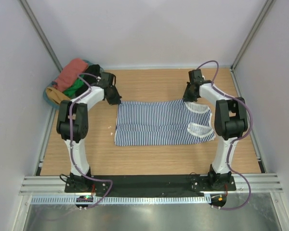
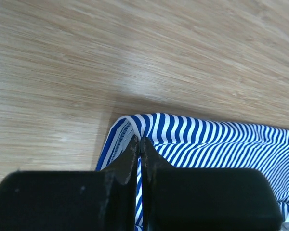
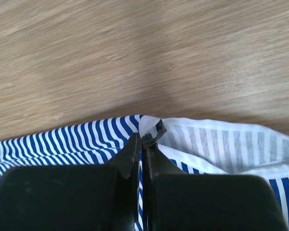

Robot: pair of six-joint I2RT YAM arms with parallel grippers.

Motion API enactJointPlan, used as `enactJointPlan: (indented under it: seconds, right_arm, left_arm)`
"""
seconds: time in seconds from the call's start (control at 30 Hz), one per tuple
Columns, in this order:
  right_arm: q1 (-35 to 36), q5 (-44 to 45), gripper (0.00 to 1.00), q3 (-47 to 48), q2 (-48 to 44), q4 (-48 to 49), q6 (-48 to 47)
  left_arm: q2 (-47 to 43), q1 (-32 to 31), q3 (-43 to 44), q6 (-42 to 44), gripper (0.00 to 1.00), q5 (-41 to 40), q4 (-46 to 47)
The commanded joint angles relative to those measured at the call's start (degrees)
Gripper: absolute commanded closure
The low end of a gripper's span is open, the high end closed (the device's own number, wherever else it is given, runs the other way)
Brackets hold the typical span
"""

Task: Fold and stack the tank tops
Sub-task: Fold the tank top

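A navy-and-white striped tank top (image 1: 156, 122) lies flat across the middle of the wooden table, white-trimmed straps toward the right. My left gripper (image 1: 114, 99) pinches its far left corner; the left wrist view shows the striped tank top (image 2: 207, 139) with its hem caught between the shut fingers of my left gripper (image 2: 139, 142). At the far right edge by the strap, my right gripper (image 1: 189, 97) is shut on the cloth. In the right wrist view the striped tank top (image 3: 72, 137) has its white trim clamped in my right gripper (image 3: 142, 139). A rust-red cloth (image 1: 71, 73) tops the pile at the back left.
A heap of clothes sits in the far left corner, with green cloth (image 1: 74, 88) and a mustard piece (image 1: 55, 95) under the rust-red one. Grey walls enclose the table (image 1: 149, 156) on three sides. The arm bases stand on a black rail (image 1: 149, 182) at the near edge.
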Motion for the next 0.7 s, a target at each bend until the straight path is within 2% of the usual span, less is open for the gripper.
enactJointPlan:
  seconds: [0.0, 0.33, 0.67]
  right_arm:
    - [-0.03, -0.21, 0.99, -2.91, -7.28, 3.47, -0.31]
    - [-0.03, -0.31, 0.99, -11.79, -15.19, 4.70, 0.83]
    - [-0.03, -0.57, 0.99, -24.97, -26.35, 6.02, 2.15]
  left_arm:
    - [-4.69, 0.16, -1.47, 1.60, 1.00, 0.27, 4.06]
    - [-13.56, 0.07, -10.43, 0.90, 1.00, 0.71, 7.67]
    - [-25.16, -1.33, -22.64, -0.33, 1.00, 0.89, 9.34]
